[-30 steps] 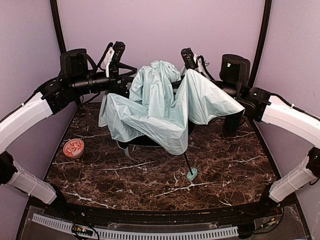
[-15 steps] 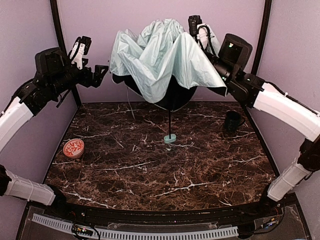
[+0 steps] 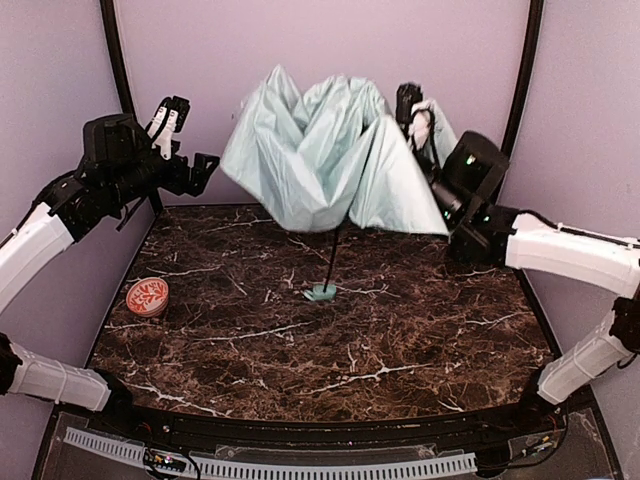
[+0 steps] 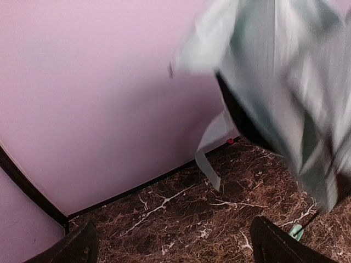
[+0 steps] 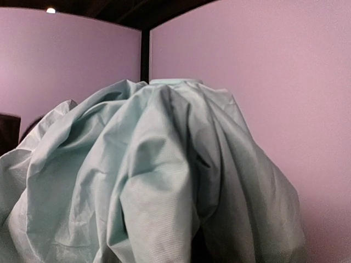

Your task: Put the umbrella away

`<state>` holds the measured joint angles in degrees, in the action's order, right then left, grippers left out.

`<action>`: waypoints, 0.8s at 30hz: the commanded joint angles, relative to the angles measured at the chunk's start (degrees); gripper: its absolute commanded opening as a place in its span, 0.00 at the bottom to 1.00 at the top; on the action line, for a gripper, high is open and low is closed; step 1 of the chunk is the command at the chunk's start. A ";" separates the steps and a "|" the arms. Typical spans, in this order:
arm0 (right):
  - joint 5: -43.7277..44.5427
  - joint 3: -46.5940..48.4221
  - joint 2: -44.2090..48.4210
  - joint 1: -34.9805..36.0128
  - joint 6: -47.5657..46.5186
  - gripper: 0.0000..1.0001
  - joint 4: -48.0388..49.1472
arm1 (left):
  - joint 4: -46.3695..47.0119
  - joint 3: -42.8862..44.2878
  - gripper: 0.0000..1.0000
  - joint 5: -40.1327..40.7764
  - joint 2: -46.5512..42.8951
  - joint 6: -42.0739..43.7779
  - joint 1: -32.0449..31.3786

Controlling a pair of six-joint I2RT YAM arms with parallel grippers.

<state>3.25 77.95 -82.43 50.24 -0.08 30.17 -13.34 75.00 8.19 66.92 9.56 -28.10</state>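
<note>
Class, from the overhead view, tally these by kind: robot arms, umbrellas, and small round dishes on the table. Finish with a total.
Robot arms: 2, the left arm and the right arm
umbrella: 1
red round dish: 1
Total: 4

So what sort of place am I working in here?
Most likely a purpose-built robot test booth, not a home: plain lilac walls, black frame posts at the corners, a marble-patterned table, and a white slotted cable duct along its near edge.
</note>
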 commanded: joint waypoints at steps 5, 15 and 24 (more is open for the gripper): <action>-3.52 -36.91 -5.37 4.06 4.02 0.00 17.19 | 2.13 -1.99 0.99 -2.73 -1.22 0.02 1.07; -1.09 -25.16 -4.77 4.11 -1.55 0.00 3.78 | 2.93 -3.66 0.99 -5.65 -1.08 -0.35 1.18; -0.45 -4.44 0.89 3.91 -4.94 0.00 -29.83 | 2.40 -7.19 0.98 -12.58 -2.81 0.64 1.14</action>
<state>2.00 63.59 -86.39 54.33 -2.59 16.86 -11.70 69.69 0.03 66.37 9.67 -27.20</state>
